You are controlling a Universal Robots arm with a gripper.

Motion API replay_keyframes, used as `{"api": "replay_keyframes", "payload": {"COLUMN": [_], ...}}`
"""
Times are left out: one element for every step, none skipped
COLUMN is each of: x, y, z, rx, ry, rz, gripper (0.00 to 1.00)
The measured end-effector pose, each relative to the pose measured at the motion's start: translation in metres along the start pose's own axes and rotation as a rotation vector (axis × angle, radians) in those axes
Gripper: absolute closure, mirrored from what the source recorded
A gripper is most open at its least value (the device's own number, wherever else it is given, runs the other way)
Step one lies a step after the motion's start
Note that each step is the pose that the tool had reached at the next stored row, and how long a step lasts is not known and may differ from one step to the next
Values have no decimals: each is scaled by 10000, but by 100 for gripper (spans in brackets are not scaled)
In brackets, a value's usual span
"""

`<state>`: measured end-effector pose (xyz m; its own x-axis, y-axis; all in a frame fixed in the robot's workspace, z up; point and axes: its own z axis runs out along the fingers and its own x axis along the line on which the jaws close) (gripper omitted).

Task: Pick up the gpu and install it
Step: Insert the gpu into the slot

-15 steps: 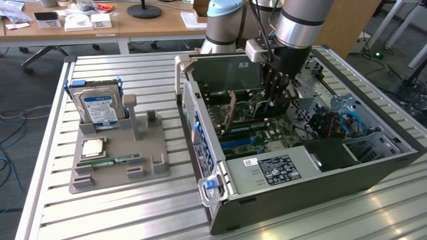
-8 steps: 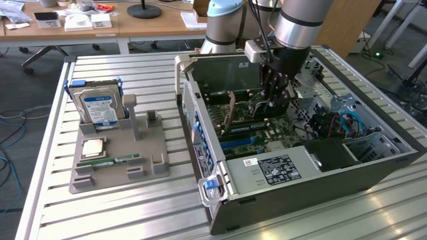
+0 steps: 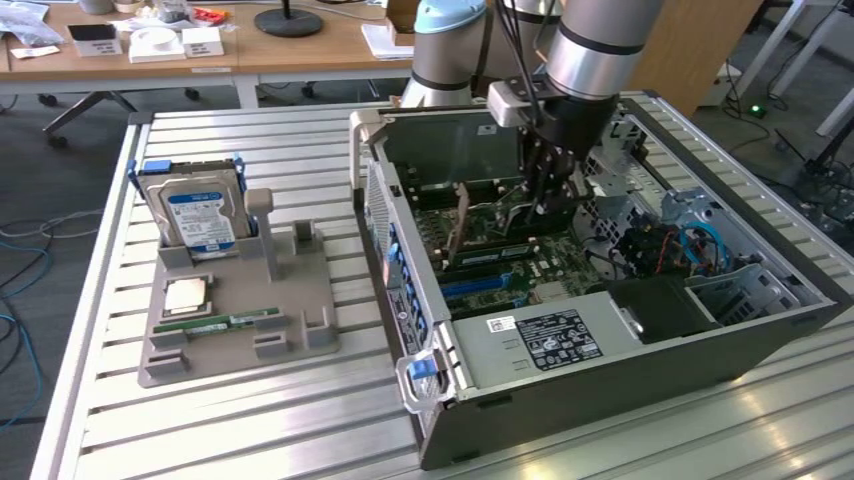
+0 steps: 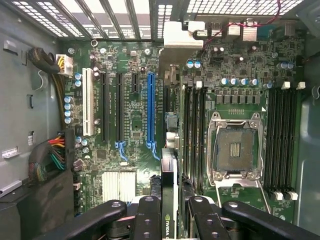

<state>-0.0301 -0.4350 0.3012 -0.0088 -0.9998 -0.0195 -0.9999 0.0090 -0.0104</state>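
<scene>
One arm: we see a silver-and-grey robot arm [image 3: 587, 50] reaching down from above into an open computer case.
Hand: the black two-fingered hand [image 4: 171, 202] stands narrow, its fingers [image 4: 147, 220] pressed against both faces of the card.
Gpu: the thin dark gpu card [image 4: 168, 172], which carries a silvery metal bracket at its far end, is held edge-on in the hand inside the case. It hangs over the board between the long blue slot [image 4: 150, 107] and a bank of black memory slots [image 4: 192, 130]. We cannot tell whether its lower edge touches the board.
Case: the black-and-grey metal tower case [image 3: 747, 330] lies on its side, open, on the slatted silver tabletop [image 3: 267, 420].
Board: the green motherboard [image 4: 135, 125] has an open silver-framed processor socket [image 4: 236, 147].
Holder: a grey plastic holder [image 3: 227, 352] sits on the tabletop at the exterior view's left, apart from the case.
Holder contents: a silver hard drive with a blue-white label [image 3: 200, 215] stands upright; a square processor chip [image 3: 184, 295] and a narrow green memory stick [image 3: 220, 322] lie flat.
</scene>
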Motion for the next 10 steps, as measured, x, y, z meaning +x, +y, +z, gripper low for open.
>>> {"api": "replay_keyframes", "payload": {"x": [0,-1,-1,-2,-2,-3,-3,-3,-4,-4], "y": [2,4,6,7,9,11,12,13,14,16], "z": [3,6,8,11,12,14,16,18,21,24], "rx": [2,3,4,4,5,5,6,6,7,7], "ry": [0,-1,0,0,0,1,0,1,0,-1], "rz": [0,0,-1,-1,0,0,0,-1,-1,0], "gripper": [74,74,74,74,74,74,74,74,74,74]}}
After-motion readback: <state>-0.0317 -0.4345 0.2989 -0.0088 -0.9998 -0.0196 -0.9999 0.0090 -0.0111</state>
